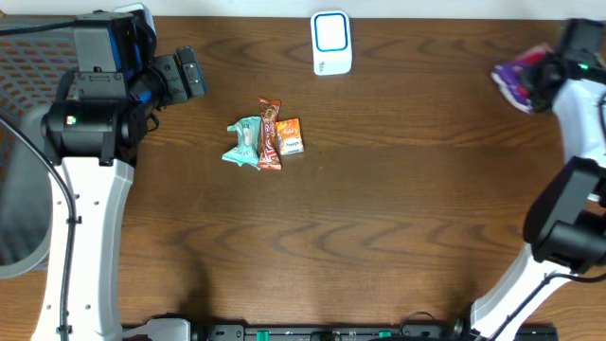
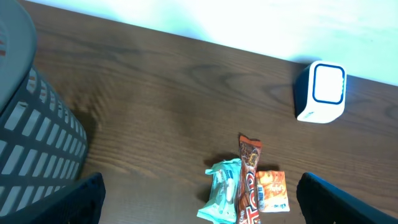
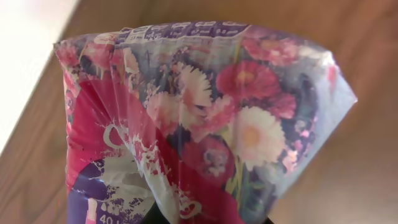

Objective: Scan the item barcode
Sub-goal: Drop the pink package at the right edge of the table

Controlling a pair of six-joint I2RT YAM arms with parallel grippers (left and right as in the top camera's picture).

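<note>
1. Progress: by the look of it the pick is done and the scan is too. The floral packet is in the right jaws at the far right of the surface, and it seems to be lifted clear.
2. Right jaws: they are closed narrow on the end of the packet nearest the wrist camera. The packet fills that view, so you see almost nothing of the fingers themselves.
3. Scanner: it stands at the far edge, about mid-width, well apart from the packet and to its left. Nothing is over its blue-rimmed window, so no read can be happening at this moment.
4. Barcode: you cannot find it. The face turned to the right wrist camera shows only flower print, a strip of small text and a pink and purple panel with large white lettering, so the code may be on the hidden side.
5. Left jaws: they are spread wide and empty at the far left, near the grey basket.
6. Other items: a teal packet, a brown bar and an orange packet lie touching in a cluster on the near side of the scanner.
7. What is left for you: let go of the floral packet at the far right, then move back left without it.
</note>
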